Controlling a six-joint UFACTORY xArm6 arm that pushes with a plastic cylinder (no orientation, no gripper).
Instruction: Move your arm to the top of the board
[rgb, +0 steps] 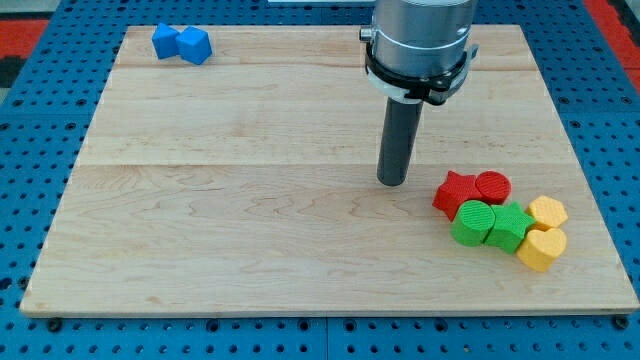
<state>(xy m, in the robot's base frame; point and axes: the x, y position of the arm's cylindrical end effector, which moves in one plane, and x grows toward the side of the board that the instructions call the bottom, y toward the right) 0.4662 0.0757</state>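
Near my tip (392, 183), on the view's right, a red star-shaped block (456, 192) touches a red round block (493, 186). Below them and farther from the tip huddle a green round block (472, 223), a green angular block (510, 226), a yellow angular block (548, 212) and a yellow heart-shaped block (542, 248). Well away, toward the view's top left, a blue angular block (167, 40) touches a blue cube-like block (195, 45).

Pale matt wooden board (250, 200), ribbed plastic-looking green block (472, 224), dark matt rod, brushed metal housing (420, 30).

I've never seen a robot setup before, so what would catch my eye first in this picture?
The big grey arm at the view's top, ending in a dark rod whose tip rests mid-board. Just right of the tip sits a bright cluster: red blocks, green blocks and yellow blocks. Two blue blocks sit alone at the wooden board's top-left corner.
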